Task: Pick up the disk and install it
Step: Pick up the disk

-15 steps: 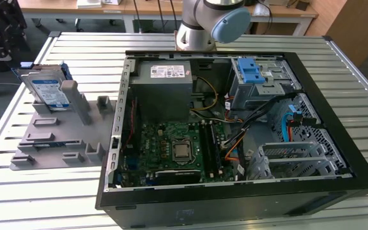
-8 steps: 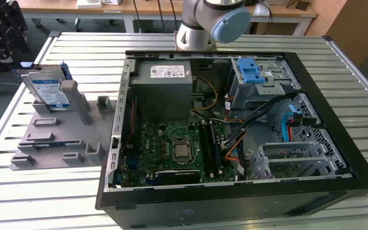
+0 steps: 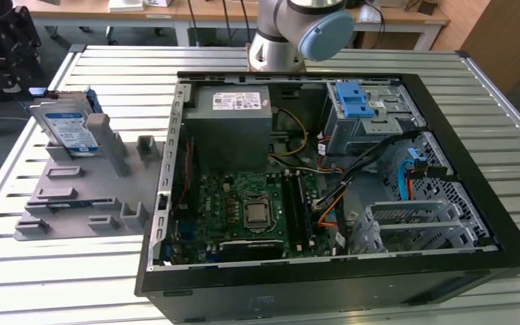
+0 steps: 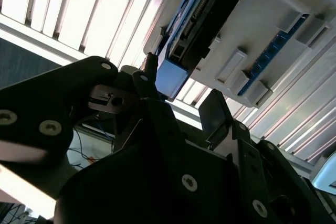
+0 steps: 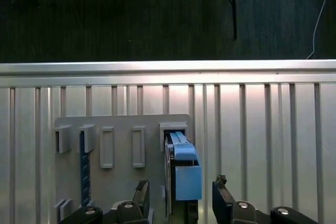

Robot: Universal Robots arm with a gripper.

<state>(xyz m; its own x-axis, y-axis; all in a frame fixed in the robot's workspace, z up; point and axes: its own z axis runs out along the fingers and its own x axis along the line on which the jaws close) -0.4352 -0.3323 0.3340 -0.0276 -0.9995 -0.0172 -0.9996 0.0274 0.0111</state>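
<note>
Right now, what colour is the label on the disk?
Blue and white; the disk shows it best in the exterior view.

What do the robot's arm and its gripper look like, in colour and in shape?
The arm is a smooth silver-grey tube with a round light-blue cap on its joint. The gripper is matt black, built of flat angular links held together by round silver screws. Its two fingers are narrow and black.
</note>
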